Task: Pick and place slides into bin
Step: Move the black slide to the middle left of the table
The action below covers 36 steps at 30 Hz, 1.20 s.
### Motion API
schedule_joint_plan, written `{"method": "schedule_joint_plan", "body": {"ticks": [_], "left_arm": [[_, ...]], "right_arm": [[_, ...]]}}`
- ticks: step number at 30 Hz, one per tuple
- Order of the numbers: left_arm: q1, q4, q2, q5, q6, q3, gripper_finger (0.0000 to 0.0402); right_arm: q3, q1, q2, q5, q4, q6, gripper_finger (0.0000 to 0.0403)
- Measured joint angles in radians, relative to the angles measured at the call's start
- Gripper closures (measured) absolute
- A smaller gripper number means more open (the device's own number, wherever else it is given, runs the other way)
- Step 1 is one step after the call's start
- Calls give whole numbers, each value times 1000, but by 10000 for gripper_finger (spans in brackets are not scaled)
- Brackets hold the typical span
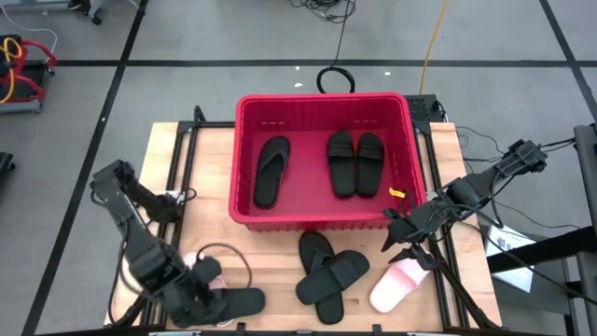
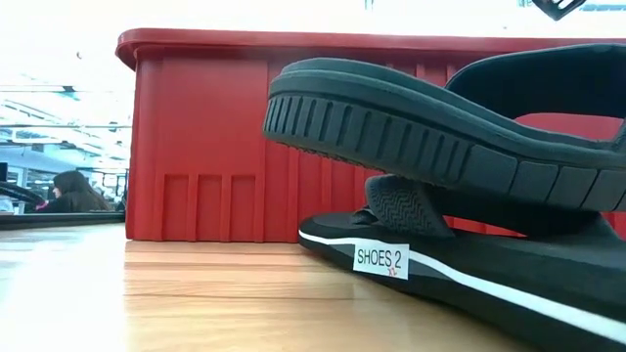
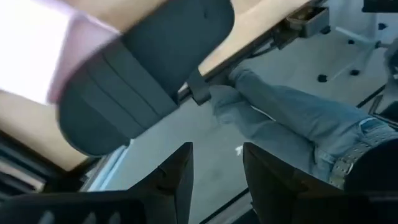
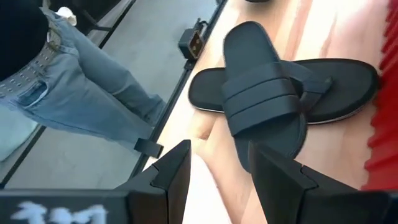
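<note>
The red bin [image 1: 322,217] stands at the table's far middle and holds three black slides: a thong [image 1: 270,171] and two wide-strap ones [image 1: 355,161]. Two black slides [image 1: 326,271] lie crossed in front of it, the wide-strap one resting on the thong; they also show in the right wrist view [image 4: 280,93] and the low view [image 2: 460,137]. A pink slide [image 1: 396,285] lies to their right. My right gripper [image 1: 403,245] hovers open over its far end [image 4: 208,180]. My left gripper [image 1: 201,294] is open and empty at the near left, beside a black slide [image 3: 143,81] and another pink slide [image 3: 37,50].
A person in jeans [image 4: 74,93] stands at the table's near edge, also in the left wrist view [image 3: 298,118]. A dark cable loop [image 1: 229,257] hangs from my left arm. A small yellow item [image 1: 398,193] on my right arm shows in front of the bin's right corner.
</note>
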Motion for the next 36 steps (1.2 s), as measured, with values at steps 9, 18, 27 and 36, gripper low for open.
{"method": "schedule_joint_plan", "body": {"ticks": [9, 18, 27, 36], "left_arm": [[-135, 51, -1, -93, -83, -126, 268], [-294, 137, -3, -263, -250, -263, 268], [-331, 163, -3, -306, -320, -336, 268], [-331, 321, -3, -326, -297, -468, 268]], "right_arm": [[0, 0, 0, -6, 31, -31, 252], [0, -3, 0, -2, 94, -29, 252], [0, -3, 0, 27, 99, -28, 252], [0, -3, 0, 30, 98, -28, 252]]}}
